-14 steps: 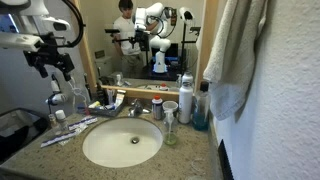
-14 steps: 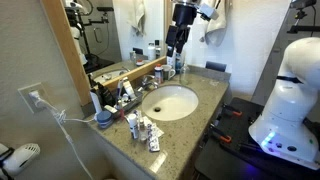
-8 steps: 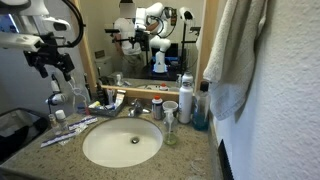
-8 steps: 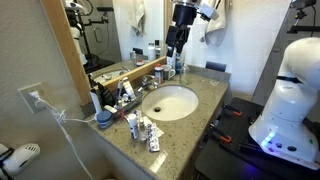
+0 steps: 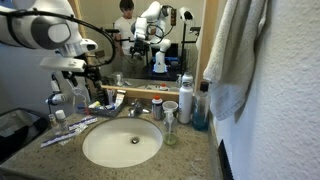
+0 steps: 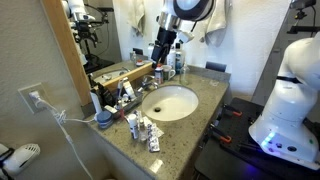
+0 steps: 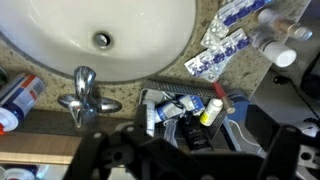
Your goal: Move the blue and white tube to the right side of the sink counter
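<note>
The speckled sink counter holds an oval white basin and a chrome faucet. In the wrist view a small tray beside the faucet holds several toiletries. Among them lies a blue and white tube, next to a dark tube and a small yellow-capped bottle. My gripper hangs above this tray, its dark fingers spread wide and empty. In both exterior views the gripper is above the back of the counter near the mirror. The tube is too small to pick out there.
Blue and white flat packets and small bottles lie on the counter beside the basin. A tall can, a cup and a clear bottle of blue liquid stand at the other end. A towel hangs there.
The arm has swung from the end of the counter toward the faucet and come down over the tray. Nothing on the counter has moved.
</note>
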Robot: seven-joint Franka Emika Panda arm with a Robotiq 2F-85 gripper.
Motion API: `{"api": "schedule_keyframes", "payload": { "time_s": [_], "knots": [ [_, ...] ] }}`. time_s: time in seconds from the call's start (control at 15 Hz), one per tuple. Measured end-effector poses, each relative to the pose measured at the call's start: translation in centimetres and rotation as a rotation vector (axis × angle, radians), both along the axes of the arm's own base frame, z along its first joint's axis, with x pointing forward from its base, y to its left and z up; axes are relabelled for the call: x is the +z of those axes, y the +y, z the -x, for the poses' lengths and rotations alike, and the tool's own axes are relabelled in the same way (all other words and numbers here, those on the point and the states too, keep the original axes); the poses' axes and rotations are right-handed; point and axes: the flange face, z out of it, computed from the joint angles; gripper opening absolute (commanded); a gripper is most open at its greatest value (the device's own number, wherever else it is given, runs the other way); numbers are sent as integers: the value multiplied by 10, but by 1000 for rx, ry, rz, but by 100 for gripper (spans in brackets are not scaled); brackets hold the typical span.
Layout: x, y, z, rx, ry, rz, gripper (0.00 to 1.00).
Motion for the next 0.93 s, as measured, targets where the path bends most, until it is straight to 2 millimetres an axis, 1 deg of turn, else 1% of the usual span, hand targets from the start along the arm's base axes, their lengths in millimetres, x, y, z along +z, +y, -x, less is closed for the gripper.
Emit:
{"api": "schedule_keyframes", "payload": {
  "time_s": [0.13, 0.27, 0.4, 0.53, 0.73, 0.93],
  "knots": [
    [-22, -5, -36, 27, -45, 4, 100],
    [-41, -3, -72, 57, -65, 0, 100],
    [-55, 2, -107, 76, -72, -11, 100],
    [-65, 6, -138, 74, -80, -25, 100],
    [-77, 8, -174, 67, -95, -44, 100],
    [-84, 9, -198, 24, -103, -69, 100]
  ]
}}
